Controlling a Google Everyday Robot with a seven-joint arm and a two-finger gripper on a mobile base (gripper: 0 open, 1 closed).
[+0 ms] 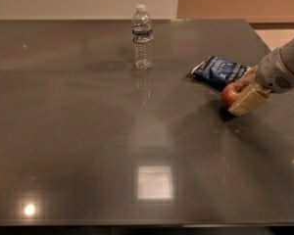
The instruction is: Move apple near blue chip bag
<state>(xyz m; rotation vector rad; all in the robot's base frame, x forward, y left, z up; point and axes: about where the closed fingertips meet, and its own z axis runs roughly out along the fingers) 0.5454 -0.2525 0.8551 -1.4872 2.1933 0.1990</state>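
Arm slopes down-left from the right edge. Tool sits low on the right, mid-depth, tan fingers opening around the apple.

Tabletop glare; shadow beside tool, right

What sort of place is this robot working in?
Probably an office kitchen or break area: a broad, glossy dark countertop with a water bottle, a blue chip bag and an apple, which the end effector is releasing at the right.
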